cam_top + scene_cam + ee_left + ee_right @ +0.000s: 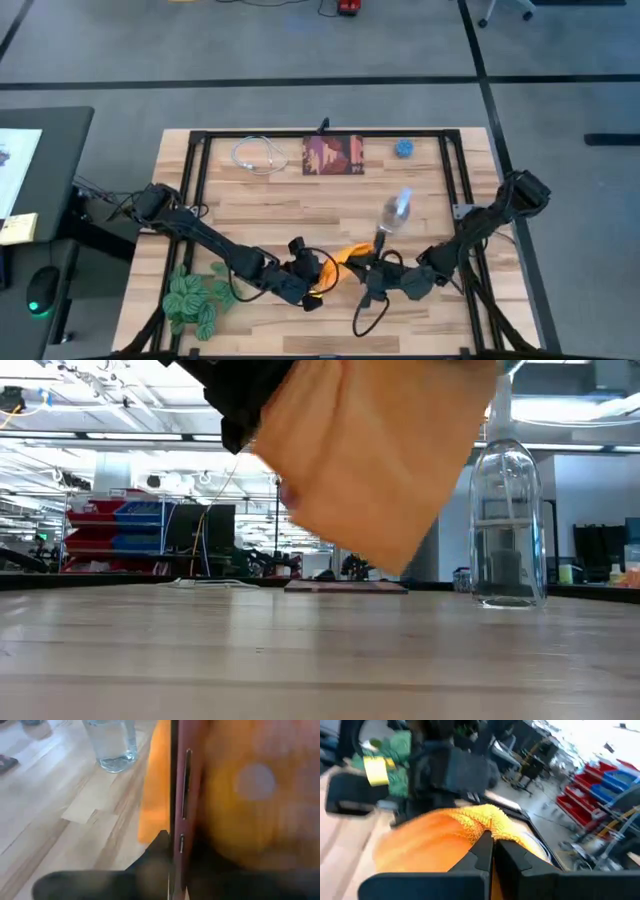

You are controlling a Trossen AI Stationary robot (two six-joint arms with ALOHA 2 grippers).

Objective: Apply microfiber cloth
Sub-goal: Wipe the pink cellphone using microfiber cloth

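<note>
The orange microfiber cloth (346,257) hangs in the air between my two grippers near the table's front middle; in the low view the microfiber cloth (370,460) is clear of the tabletop. My left gripper (306,280) is shut on a smartphone (181,795), seen edge-on with its side buttons, and the cloth (250,795) drapes over one face of it. My right gripper (491,851) is shut on the cloth, just right of the left gripper. My left gripper holds the smartphone by its lower end (179,851), one dark finger (159,851) against one face; the other finger is hidden behind the phone and cloth. The phone stands on edge along the fingers, lifted clear of the table. My right gripper pinches a bunched fold of the microfiber cloth (485,822) between its two fingertips, coming level from the table's right. The cloth is lifted clear and lies spread against the smartphone in the left gripper.
A clear spray bottle (396,213) stands upright just behind the grippers. A dark red-brown printed square (333,155), a white cable (258,155) and a small blue object (403,148) lie along the far edge. A green plant (195,298) sits at the front left.
</note>
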